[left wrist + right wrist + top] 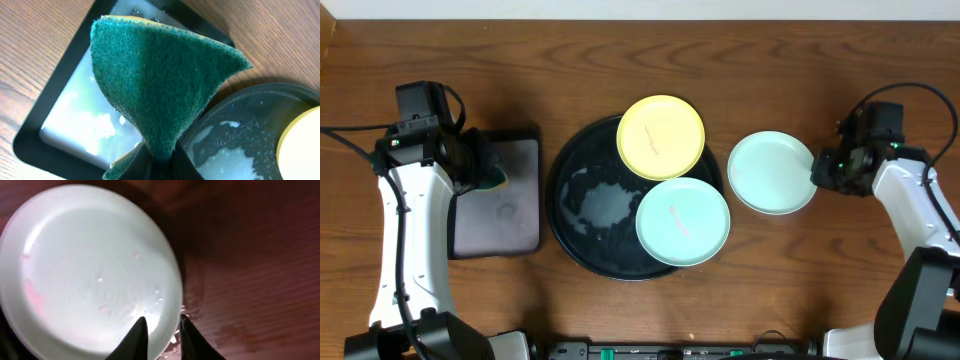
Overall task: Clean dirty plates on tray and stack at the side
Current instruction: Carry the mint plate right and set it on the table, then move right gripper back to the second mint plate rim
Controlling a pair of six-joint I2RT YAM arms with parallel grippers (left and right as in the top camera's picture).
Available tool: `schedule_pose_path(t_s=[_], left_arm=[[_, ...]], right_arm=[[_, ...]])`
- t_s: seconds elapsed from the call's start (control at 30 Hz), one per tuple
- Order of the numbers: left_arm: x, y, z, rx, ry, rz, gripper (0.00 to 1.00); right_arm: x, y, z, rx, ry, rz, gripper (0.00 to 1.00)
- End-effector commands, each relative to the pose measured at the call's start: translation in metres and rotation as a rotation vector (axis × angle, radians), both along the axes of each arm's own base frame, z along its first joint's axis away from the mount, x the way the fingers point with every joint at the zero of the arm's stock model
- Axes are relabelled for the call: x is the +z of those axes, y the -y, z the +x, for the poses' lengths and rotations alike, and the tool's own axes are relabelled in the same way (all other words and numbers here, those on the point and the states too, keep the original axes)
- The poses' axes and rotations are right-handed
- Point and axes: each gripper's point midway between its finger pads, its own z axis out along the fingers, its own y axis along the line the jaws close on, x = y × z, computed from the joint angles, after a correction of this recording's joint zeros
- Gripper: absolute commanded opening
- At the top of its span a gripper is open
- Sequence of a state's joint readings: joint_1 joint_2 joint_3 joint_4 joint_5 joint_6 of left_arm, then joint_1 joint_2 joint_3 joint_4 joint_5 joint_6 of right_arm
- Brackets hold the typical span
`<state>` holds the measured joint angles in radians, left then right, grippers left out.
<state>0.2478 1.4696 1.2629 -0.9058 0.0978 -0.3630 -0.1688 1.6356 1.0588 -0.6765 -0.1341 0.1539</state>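
The right gripper (pixel 162 330) straddles the rim of a pale mint-green plate (pixel 85 265), one finger over the inside and the other outside the edge. This plate lies flat on the wooden table (pixel 770 290), just to the right of the large round black tray (pixel 590 200). Its glossy surface shows faint pink smears and a few droplets, and the wood beside its rim looks wet.

The left gripper (pixel 157 160) is clamped on a folded sponge (pixel 160 75), which has a dark green scouring face and a thin yellow edge. It hangs above a rectangular black tray (pixel 30 145) of milky liquid, left of the round tray.

The round tray's bare floor carries whitish, soapy streaks. A pale yellow plate (pixel 661 136) rests on its far right part and overlaps the rim. A second mint-green plate (pixel 683 222) sits on its near right part and touches the yellow one. Each has a small faint mark near its centre.
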Motion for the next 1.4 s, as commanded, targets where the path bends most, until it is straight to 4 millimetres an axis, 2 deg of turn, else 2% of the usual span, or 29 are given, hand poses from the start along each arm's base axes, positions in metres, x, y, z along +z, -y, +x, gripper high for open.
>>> schedule_pose_path(t_s=[0.0,0.07,0.13,0.2,0.33,0.4,0.47,0.73,0.87,0.97,1.03,1.13,1.3,1.37], left_arm=[[0.005,-0.004,0.001,0.014,0.012,0.014,0.08],[0.005,-0.004,0.001,0.014,0.012,0.015,0.08],[0.005,-0.004,0.001,0.014,0.012,0.014,0.08],[0.005,-0.004,0.001,0.014,0.012,0.015,0.08],[0.005,-0.004,0.001,-0.019,0.009,0.027,0.08],[0.005,-0.004,0.001,-0.038,0.008,0.034,0.08],[0.005,-0.004,0.001,-0.053,0.007,0.04,0.08],[0.001,-0.004,-0.001,-0.127,-0.014,0.064,0.08],[-0.003,-0.003,-0.001,-0.135,-0.029,0.062,0.08],[-0.006,-0.003,-0.002,-0.135,-0.041,0.058,0.08],[-0.007,-0.003,-0.002,-0.135,-0.045,0.057,0.08],[-0.007,-0.003,-0.002,-0.135,-0.046,0.056,0.07],[-0.007,-0.003,-0.002,-0.135,-0.046,0.056,0.08],[-0.007,-0.003,-0.002,-0.135,-0.046,0.056,0.08]], right_arm=[[0.046,-0.023,0.026,0.119,0.085,0.061,0.25],[0.065,-0.038,0.031,0.157,0.098,0.087,0.29],[0.082,-0.061,0.036,0.216,0.118,0.119,0.33],[0.089,-0.085,0.036,0.277,0.125,0.135,0.35],[0.085,-0.131,0.024,0.388,0.092,0.16,0.37],[0.073,-0.158,0.012,0.461,0.034,0.164,0.38],[0.06,-0.169,0.0,0.493,-0.03,0.153,0.38],[0.004,-0.182,-0.037,0.533,-0.304,0.147,0.34],[-0.016,-0.185,-0.05,0.55,-0.395,0.142,0.31],[-0.021,-0.186,-0.054,0.556,-0.42,0.139,0.28],[-0.021,-0.188,-0.055,0.56,-0.423,0.139,0.2],[-0.021,-0.187,-0.056,0.56,-0.428,0.139,0.17],[-0.021,-0.192,-0.06,0.577,-0.435,0.135,0.01],[-0.021,-0.197,-0.061,0.589,-0.433,0.136,0.01]])
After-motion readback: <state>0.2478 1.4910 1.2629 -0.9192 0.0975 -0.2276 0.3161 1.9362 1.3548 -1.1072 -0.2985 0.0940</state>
